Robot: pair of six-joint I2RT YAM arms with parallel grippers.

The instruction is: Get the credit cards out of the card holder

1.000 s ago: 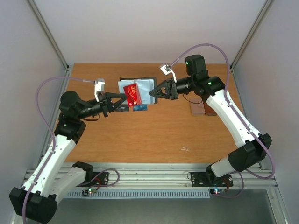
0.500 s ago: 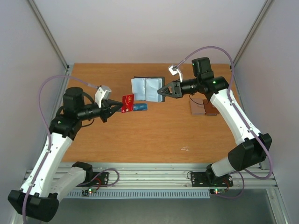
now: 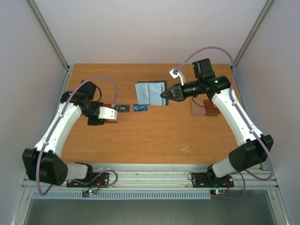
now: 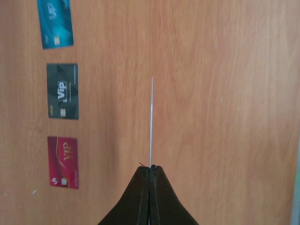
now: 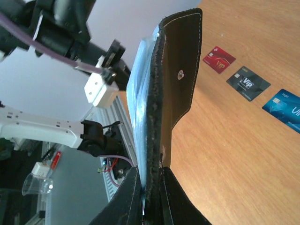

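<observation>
My right gripper (image 5: 151,171) is shut on one edge of the card holder (image 5: 176,93). It holds the holder off the table, folded open, with the pale blue pockets (image 3: 149,92) facing up in the top view. My left gripper (image 4: 150,167) is shut on a thin credit card (image 4: 151,122) seen edge-on, so its face is hidden. Three credit cards lie flat in a row on the table near those fingers: blue (image 4: 55,23), black (image 4: 62,91) and red (image 4: 63,162). In the top view the left gripper (image 3: 111,119) sits low beside the black card (image 3: 123,108).
A brown wallet-like piece (image 3: 204,108) lies on the table under the right forearm. The wooden table (image 3: 154,136) is walled at the back and on both sides. The arm bases and a metal rail (image 3: 150,176) line the near edge.
The left gripper pulled a red card out of the holder and swung left and down, close to the row of cards on the table. The right gripper carried the holder slightly to the right.
</observation>
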